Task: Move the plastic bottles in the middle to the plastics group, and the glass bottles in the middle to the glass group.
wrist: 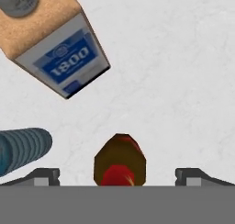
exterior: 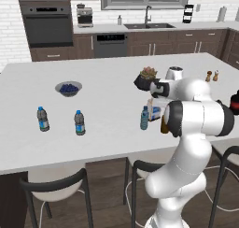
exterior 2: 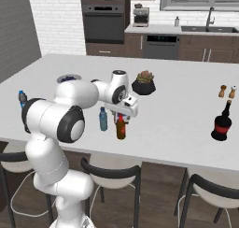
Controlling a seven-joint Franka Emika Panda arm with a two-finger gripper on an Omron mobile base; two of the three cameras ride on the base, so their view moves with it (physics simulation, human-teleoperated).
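In the left base view, the amber bottle (exterior: 164, 125) stands near the front edge of the tabletop (exterior: 107, 91), mostly hidden behind the arm, next to the light-blue bottle (exterior: 144, 118).

In the right base view, the gripper (exterior 2: 125, 111) hangs directly above the amber bottle (exterior 2: 121, 127), which stands upright.

In the hand view, the red cap (wrist: 118, 175) lies between the two fingers (wrist: 42, 176), which are spread wide and hold nothing; the bottle's long axis points up toward the camera, so a straight descent seems enough.
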